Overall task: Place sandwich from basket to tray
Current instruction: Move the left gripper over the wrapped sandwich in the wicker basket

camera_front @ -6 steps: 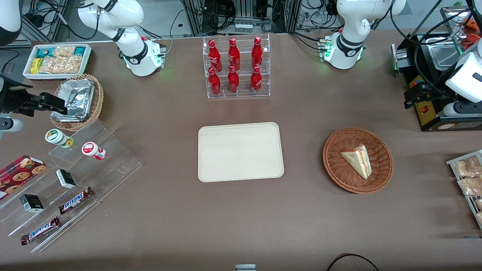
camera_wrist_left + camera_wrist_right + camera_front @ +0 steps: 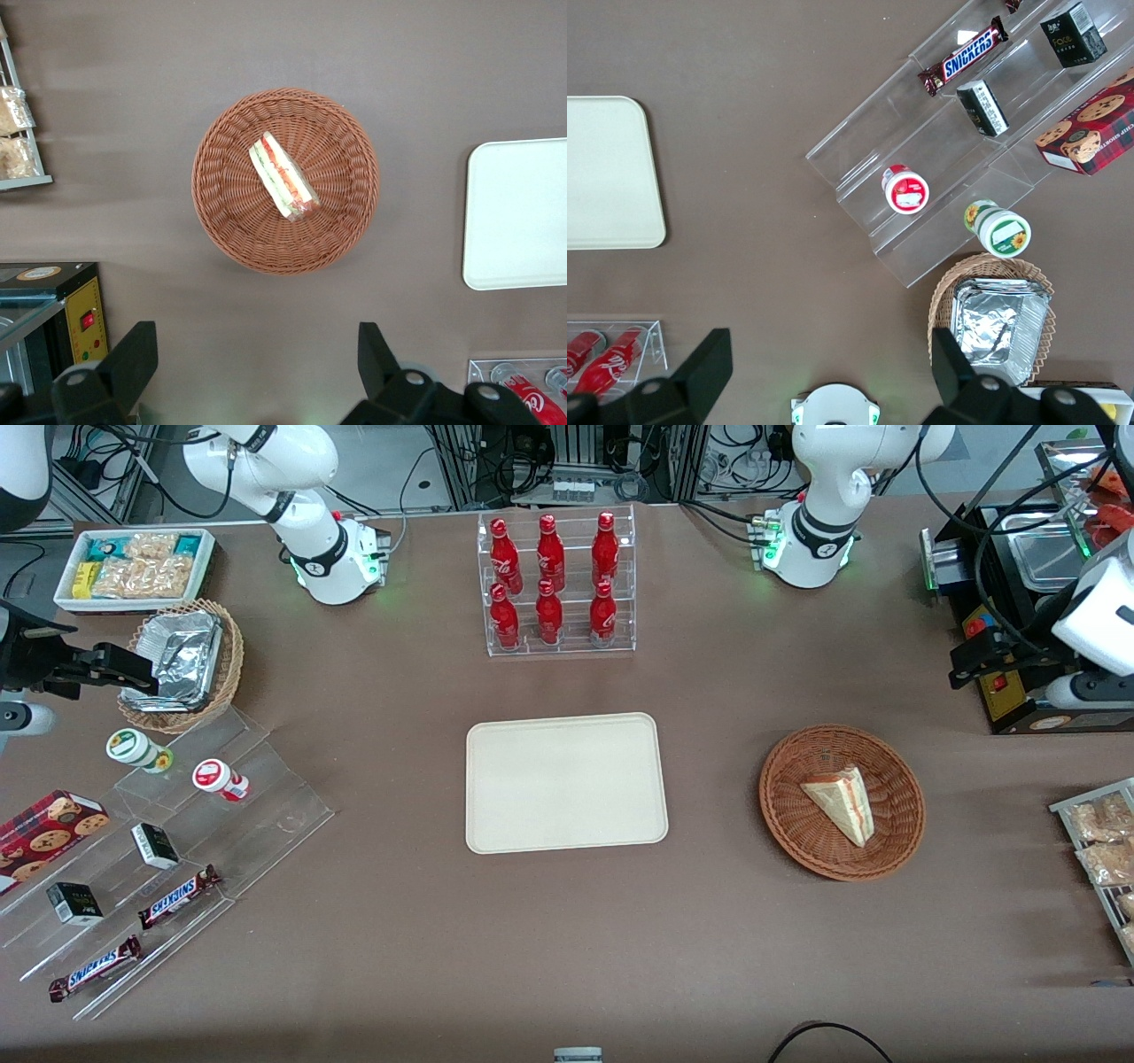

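The sandwich (image 2: pixel 842 806) lies in the round reddish-brown basket (image 2: pixel 780 815), toward the working arm's end of the table. The cream tray (image 2: pixel 565 782) sits flat at the table's middle, beside the basket, with nothing on it. My left gripper (image 2: pixel 959 662) hangs high over the table edge, farther from the front camera than the basket, next to a black appliance. In the left wrist view the gripper (image 2: pixel 255 350) is open and empty, with the sandwich (image 2: pixel 283 177), the basket (image 2: pixel 213 204) and part of the tray (image 2: pixel 518 212) below it.
A clear rack of red bottles (image 2: pixel 558 584) stands farther back than the tray. A black appliance with steel pans (image 2: pixel 1019 602) and a rack of snack packets (image 2: pixel 1099 841) flank the basket. Acrylic steps with snacks (image 2: pixel 177 841) and a tan foil-tray basket (image 2: pixel 186 660) lie toward the parked arm's end.
The working arm's wrist has shifted slightly. The gripper stays open and empty. The sandwich, basket and tray have not moved.
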